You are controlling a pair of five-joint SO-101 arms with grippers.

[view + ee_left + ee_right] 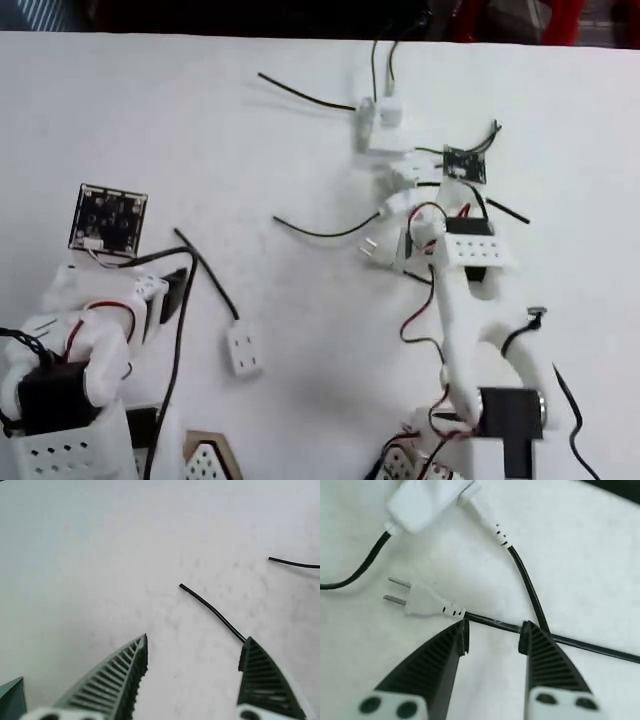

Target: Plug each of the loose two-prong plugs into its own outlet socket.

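**Right gripper** (492, 630): jaws apart, straddling the black cord (487, 621) just behind the plug; nothing clamped.
**Loose two-prong plug** (370, 248): white, flat on the table (300, 150), prongs bare, at 9 o'clock of the right gripper.
**Outlet socket** (243, 350): white, unoccupied, at 8 o'clock of that plug, well apart.
**Left gripper** (195, 645): jaws apart, empty, above a cable end (210, 610).
**Step in hand**: apparently the grasp. The next move calls for closing on the plug body rather than the cord, then lining the prongs up with the slots.
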